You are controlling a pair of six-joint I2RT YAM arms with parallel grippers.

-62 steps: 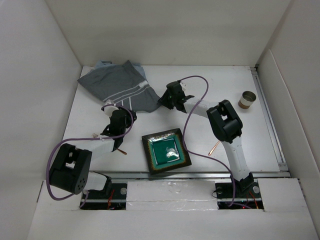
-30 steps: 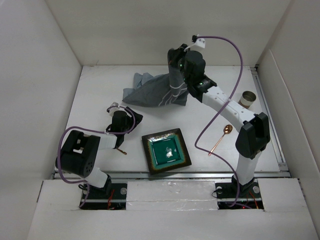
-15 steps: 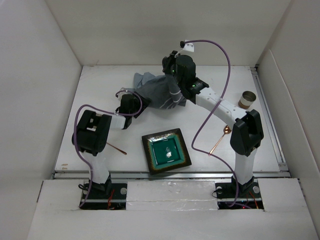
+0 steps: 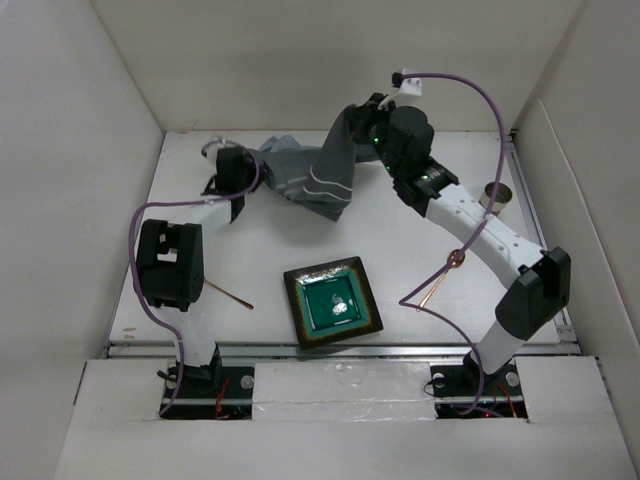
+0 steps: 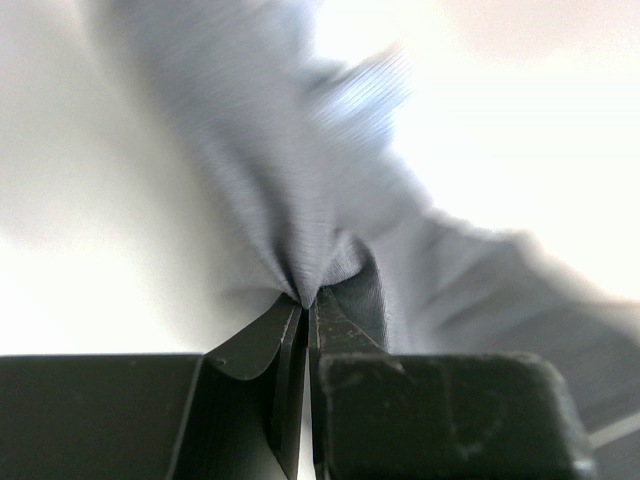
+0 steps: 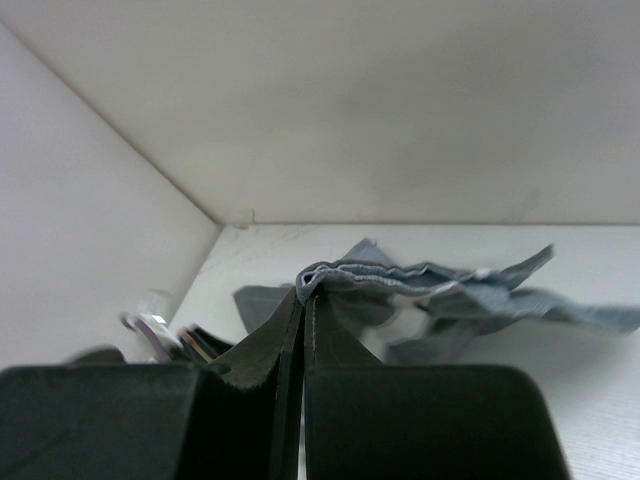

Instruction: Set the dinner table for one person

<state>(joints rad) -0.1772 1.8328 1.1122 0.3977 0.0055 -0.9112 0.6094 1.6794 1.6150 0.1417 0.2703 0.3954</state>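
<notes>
Clamping the grey mat (image 4: pixel 318 180) at both ends, left gripper (image 5: pixel 305 300) and right gripper (image 6: pixel 302 295) hold it bunched over the dinner table (image 4: pixel 260 250); plate (image 4: pixel 333 300), spoon (image 4: pixel 437 284) and cup (image 4: pixel 492 197) await placing.

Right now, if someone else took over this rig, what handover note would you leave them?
Left gripper: shut on the grey striped cloth mat.
Right gripper: shut on the same mat, held bunched between them above the far side of the dinner table.
Green square plate near the front; copper spoon to its right, thin copper utensil to its left, cup far right.
Done: nothing laid.
Left: spread mat flat, set plate, cutlery, cup.
</notes>
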